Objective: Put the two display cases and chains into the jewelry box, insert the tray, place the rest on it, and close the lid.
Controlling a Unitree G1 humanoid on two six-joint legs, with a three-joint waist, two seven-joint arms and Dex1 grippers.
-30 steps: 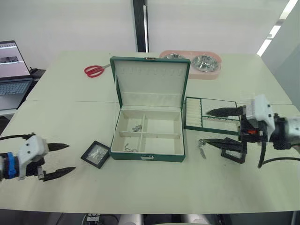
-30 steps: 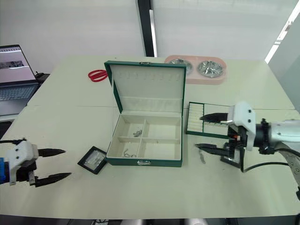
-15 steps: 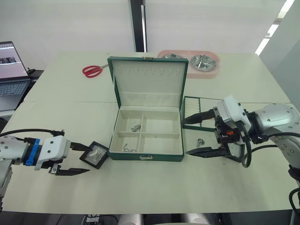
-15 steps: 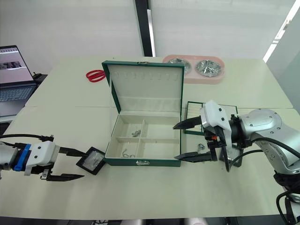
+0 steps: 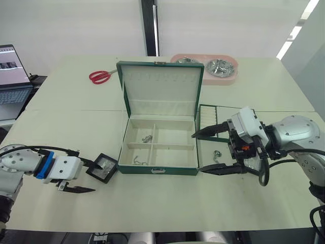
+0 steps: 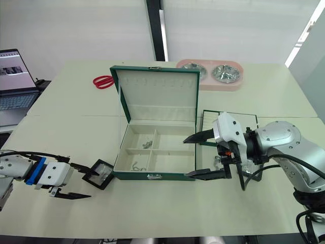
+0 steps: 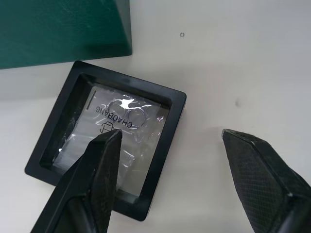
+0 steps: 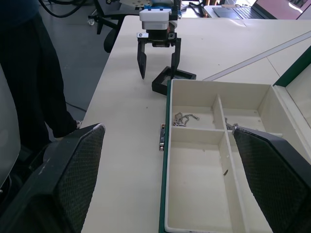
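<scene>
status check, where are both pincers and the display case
Left pincer open, straddling edge of the display case beside the jewelry box. Right pincer open at box's right side. Two chains inside. Nothing blocking.

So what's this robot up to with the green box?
It is packing jewelry into the open green jewelry box, where two chains already lie in the left compartments. The left gripper, fingers open, is straddling one edge of a small black display case on the table, one finger over its window. The right gripper hovers open beside the box, above another chain on the table. The tray waits behind it.
</scene>
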